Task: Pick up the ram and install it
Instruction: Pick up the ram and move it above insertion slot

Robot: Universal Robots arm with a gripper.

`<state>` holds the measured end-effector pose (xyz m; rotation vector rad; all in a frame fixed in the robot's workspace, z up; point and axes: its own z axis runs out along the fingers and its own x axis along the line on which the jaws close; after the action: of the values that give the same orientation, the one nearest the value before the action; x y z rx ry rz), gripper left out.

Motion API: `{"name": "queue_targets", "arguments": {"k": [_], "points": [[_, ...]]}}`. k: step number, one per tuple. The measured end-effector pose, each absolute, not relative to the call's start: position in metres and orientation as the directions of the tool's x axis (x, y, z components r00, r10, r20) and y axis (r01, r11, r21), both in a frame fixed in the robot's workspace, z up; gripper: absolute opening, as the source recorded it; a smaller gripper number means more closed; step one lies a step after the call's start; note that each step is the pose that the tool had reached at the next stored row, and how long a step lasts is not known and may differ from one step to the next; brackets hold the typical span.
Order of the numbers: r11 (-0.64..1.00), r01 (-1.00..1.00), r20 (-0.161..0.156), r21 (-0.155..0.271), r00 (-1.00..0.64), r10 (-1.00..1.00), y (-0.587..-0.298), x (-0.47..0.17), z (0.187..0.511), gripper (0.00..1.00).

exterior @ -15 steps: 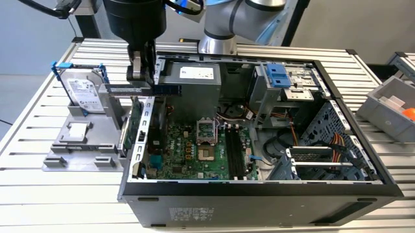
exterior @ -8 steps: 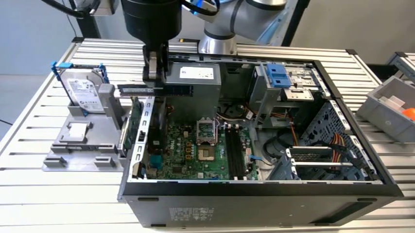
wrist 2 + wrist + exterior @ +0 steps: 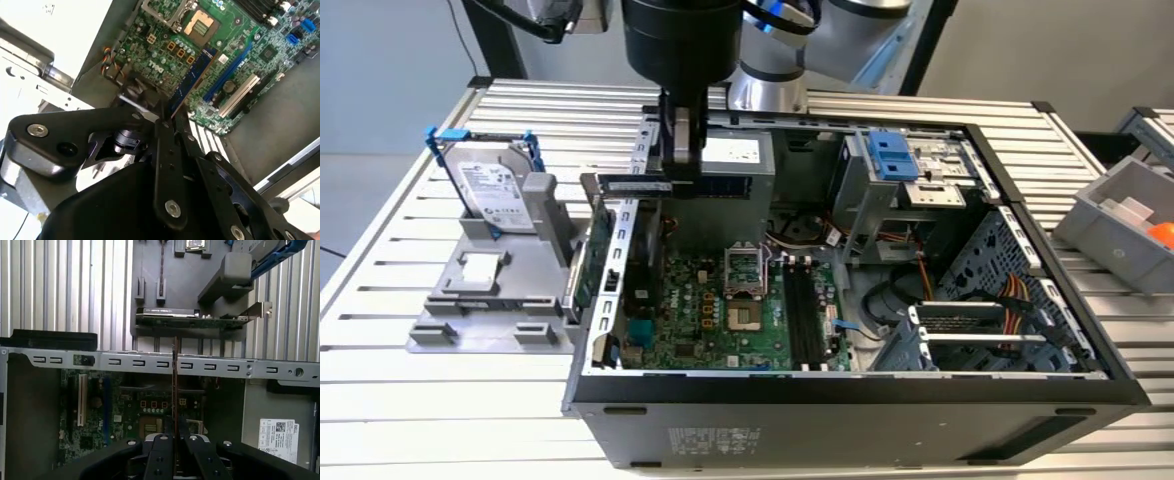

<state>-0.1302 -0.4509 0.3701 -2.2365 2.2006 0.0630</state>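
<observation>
The ram (image 3: 720, 186) was seen clamped near its middle between the closed fingers of the gripper (image 3: 683, 176), held level in the air over the upper edge of the open computer case (image 3: 854, 400), clear of the motherboard (image 3: 707, 310) below; in both wrist views the stick (image 3: 195, 80) (image 3: 175, 385) was shown pinched at the fingertips (image 3: 165, 131) (image 3: 162, 442), edge-on in the first wrist view. At the exterior view's left a grey fixture (image 3: 480, 300) was set on the slatted table (image 3: 374, 250); a silver hard drive (image 3: 496, 190) in a blue frame was stood upright in it; a green expansion card (image 3: 594, 265) was stood just beside the case wall. Further to the exterior view's right, inside the case, the long black slots (image 3: 803, 310) were left unfilled; at the far right a grey bin (image 3: 1114, 215) was placed beside the case.
</observation>
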Motion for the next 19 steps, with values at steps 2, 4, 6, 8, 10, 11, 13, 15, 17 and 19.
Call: {"name": "queue_targets", "arguments": {"k": [2,4,6,8,10,11,13,15,17,19], "points": [[-0.017,-1.0,-0.031,0.026,0.016,-0.999,-0.451,-0.126,0.37,0.0],[-0.016,-1.0,-0.031,0.026,0.016,-0.999,-0.451,-0.121,0.37,0.0],[-0.016,-1.0,-0.031,0.026,0.015,-0.999,-0.451,-0.115,0.37,0.0],[-0.016,-1.0,-0.031,0.026,0.015,-0.999,-0.451,-0.108,0.37,0.0],[-0.016,-1.0,-0.031,0.026,0.015,-0.999,-0.451,-0.102,0.37,0.0],[-0.016,-1.0,-0.031,0.025,0.015,-0.999,-0.451,-0.099,0.37,0.0],[-0.015,-1.0,-0.031,0.023,0.015,-0.999,-0.451,-0.094,0.37,0.0],[-0.015,-1.0,-0.031,0.018,0.014,-0.999,-0.451,-0.09,0.37,0.0],[-0.013,-1.0,-0.031,0.012,0.013,-0.999,-0.451,-0.087,0.37,0.0],[-0.01,-1.0,-0.031,0.007,0.01,-0.999,-0.451,-0.084,0.37,0.0]]}}
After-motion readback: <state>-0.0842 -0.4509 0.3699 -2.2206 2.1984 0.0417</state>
